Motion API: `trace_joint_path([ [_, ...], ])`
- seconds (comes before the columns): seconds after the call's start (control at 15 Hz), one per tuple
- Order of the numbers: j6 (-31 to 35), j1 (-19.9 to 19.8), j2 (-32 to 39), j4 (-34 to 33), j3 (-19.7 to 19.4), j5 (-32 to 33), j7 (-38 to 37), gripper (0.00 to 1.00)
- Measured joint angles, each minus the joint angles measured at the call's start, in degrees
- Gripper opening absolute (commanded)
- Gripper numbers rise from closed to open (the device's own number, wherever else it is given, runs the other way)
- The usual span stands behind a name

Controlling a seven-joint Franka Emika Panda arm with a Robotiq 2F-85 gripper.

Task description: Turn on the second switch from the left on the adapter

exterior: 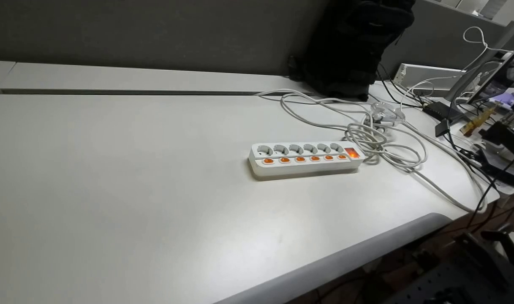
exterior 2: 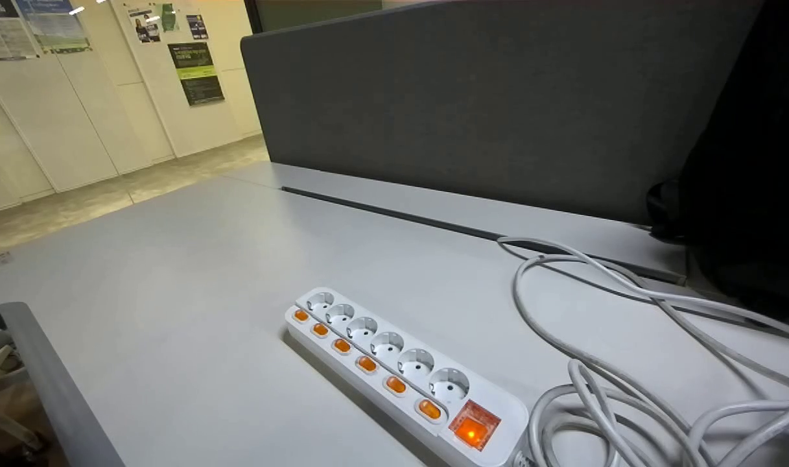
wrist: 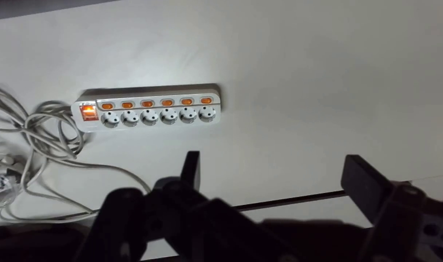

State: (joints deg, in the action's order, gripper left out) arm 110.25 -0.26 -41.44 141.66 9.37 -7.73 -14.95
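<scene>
The adapter, a long white power strip, lies flat on the white desk, in both exterior views (exterior: pixel 303 169) (exterior 2: pixel 388 363) and upper left in the wrist view (wrist: pixel 148 109). Its second switch from the left is a small orange rocker, in both exterior views (exterior: pixel 284 160) (exterior 2: pixel 320 329). In the wrist view, turned around, this switch (wrist: pixel 186 101) is second from the right. I cannot tell its rocker position. A larger end switch (exterior: pixel 352 153) glows orange. My gripper (wrist: pixel 271 160) is open, empty and apart from the strip; I cannot make it out in the exterior views.
Tangled white cables (exterior: pixel 371 139) lie beside the strip's cord end, with a clear plastic object (exterior: pixel 387 113). A black backpack (exterior: pixel 349 50) leans on the grey partition (exterior: pixel 155 33). The desk's grey front edge (exterior: pixel 341 259) runs at lower right. A monitor (exterior: pixel 504 76) and dark devices stand far right.
</scene>
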Motion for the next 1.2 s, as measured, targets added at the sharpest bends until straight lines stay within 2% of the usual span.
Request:
trace_joint_path([
  [0.33, 8.5, -1.9, 6.2, 2.8, 4.0, 6.8, -2.6, 1.0],
  [0.4, 9.5, -2.1, 8.0, 2.9, 4.5, 8.0, -3.2, 0.75],
  [0.47, 10.5, -2.2, 9.8, 3.0, 4.8, 9.1, -3.9, 0.73],
  [1.0, 19.6, -2.4, 24.3, 2.6, 5.5, 19.2, -11.1, 0.17],
  [1.2, 21.7, -2.6, 28.6, 2.0, 5.2, 23.8, -15.2, 0.01],
])
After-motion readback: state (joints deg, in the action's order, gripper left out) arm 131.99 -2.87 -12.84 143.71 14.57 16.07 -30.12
